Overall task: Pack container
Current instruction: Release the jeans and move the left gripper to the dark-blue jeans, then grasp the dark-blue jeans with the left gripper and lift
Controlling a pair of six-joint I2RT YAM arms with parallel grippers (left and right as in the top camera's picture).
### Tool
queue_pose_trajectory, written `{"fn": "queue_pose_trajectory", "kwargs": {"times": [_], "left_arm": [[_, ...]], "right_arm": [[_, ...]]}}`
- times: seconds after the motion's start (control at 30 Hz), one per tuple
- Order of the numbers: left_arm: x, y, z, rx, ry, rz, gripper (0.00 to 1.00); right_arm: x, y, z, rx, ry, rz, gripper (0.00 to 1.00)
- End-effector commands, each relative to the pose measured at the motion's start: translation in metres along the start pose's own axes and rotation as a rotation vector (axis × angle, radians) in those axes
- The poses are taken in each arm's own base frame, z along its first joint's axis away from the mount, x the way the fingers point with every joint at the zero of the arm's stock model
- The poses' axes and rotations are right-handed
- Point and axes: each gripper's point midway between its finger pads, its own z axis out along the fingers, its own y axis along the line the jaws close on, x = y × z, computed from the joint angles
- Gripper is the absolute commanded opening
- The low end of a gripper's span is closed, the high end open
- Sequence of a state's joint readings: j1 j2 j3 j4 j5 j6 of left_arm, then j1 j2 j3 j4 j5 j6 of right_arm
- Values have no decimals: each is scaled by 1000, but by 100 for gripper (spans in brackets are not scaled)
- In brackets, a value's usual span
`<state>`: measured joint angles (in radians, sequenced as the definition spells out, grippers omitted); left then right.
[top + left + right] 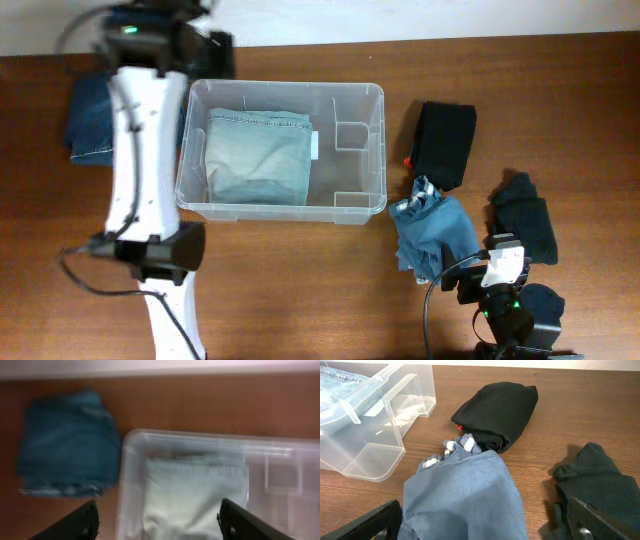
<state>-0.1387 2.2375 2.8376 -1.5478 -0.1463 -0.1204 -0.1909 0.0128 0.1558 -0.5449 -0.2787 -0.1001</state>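
Observation:
The clear plastic container (345, 205) stands mid-table and holds a folded pale grey-green garment (258, 158) in its left half. My left gripper (200, 45) is open and empty, raised above the container's left rim; the left wrist view shows the rim (131, 445) and the pale garment (195, 490) between my fingers (157, 506). My right gripper (490, 260) is open and empty, low over a crumpled light blue garment (432, 230), which fills the space between its fingers (482, 521) in the right wrist view. The container's right end (370, 445) shows there too.
Folded blue jeans (90, 125) lie left of the container, also in the left wrist view (65, 450). A folded black garment (445, 140) (495, 407) lies right of it. A dark teal garment (525, 225) (600, 480) lies at the right.

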Motion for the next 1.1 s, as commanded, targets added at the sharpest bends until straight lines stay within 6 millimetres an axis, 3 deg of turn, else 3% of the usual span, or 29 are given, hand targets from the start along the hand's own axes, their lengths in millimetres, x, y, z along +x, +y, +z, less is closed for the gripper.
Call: {"fn": "queue_pose_trajectory", "kwargs": {"times": [0.0,0.1,0.13,0.17,0.27,0.37,0.4,0.6,0.67,0.8,1.0,1.07], "left_arm": [[-8,93,11,-115,-18,-177,83],[15,169,47,-111,68,-341,83],[22,183,57,-95,89,-376,83],[39,212,79,-68,135,-449,83],[82,268,124,-13,223,-601,83],[121,303,161,56,279,-718,84],[130,310,178,152,263,-731,84],[157,323,235,344,216,-779,87],[157,310,251,407,210,-754,91],[157,280,279,506,209,-719,89],[147,258,294,522,198,-664,89],[143,252,296,526,194,-648,78]], "right_arm": [[1,-1,0,3,-1,10,98],[1,-1,0,3,-1,10,98],[1,-1,0,3,-1,10,98],[1,-1,0,4,-1,10,98],[1,-1,0,3,-1,10,98],[1,-1,0,3,-1,10,98],[1,-1,0,3,-1,10,98],[1,-1,0,3,-1,10,98],[1,-1,0,3,-1,10,98],[1,-1,0,3,-1,10,98],[1,-1,0,3,-1,10,98],[1,-1,0,3,-1,10,98]]}}
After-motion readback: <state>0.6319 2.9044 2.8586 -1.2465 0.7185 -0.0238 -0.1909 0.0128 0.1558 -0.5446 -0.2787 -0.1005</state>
